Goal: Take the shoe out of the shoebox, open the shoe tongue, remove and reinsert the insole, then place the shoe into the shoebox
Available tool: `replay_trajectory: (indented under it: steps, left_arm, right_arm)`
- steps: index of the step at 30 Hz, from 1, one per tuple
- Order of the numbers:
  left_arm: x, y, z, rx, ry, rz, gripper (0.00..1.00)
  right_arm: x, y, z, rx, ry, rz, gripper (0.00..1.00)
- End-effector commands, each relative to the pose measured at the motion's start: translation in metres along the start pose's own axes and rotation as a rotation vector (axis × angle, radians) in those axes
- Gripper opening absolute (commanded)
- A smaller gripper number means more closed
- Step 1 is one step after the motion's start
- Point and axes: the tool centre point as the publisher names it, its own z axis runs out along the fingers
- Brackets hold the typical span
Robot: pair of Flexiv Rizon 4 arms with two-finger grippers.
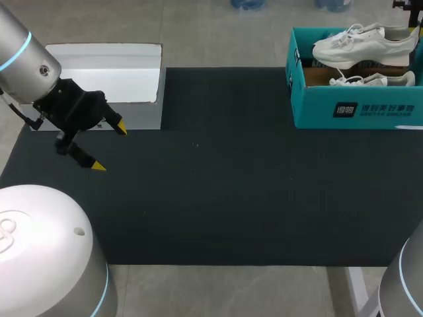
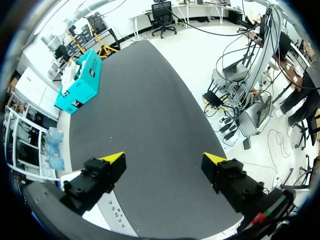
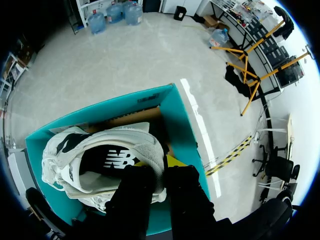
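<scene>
Your right pincer (image 3: 159, 172) was clamped on the heel rim of the white shoe (image 3: 95, 160), one finger inside the opening and the other behind the heel. The shoe hung over the teal shoebox (image 3: 186, 131), directly under that pincer. Your left pincer (image 1: 109, 146) hung over the dark surface (image 1: 231, 191) with its yellow tips spread wide and nothing between them, just beside a white box (image 1: 106, 63), while the shoebox, with a second shoe (image 1: 373, 80) in it, stood far to the right of it, well apart.
</scene>
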Motion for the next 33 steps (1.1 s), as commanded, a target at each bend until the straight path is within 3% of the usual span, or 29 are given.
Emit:
replay_trajectory:
  steps: [1, 33]
  left_arm:
    - [0.000, 0.000, 0.000, -0.002, 0.001, 0.000, 1.00]
    - [0.000, 0.000, 0.000, -0.002, 0.001, 0.000, 1.00]
  right_arm:
    - [0.005, 0.005, 0.011, 0.008, -0.001, 0.002, 0.00]
    - [0.015, -0.015, 0.073, 0.035, 0.044, 0.007, 0.00]
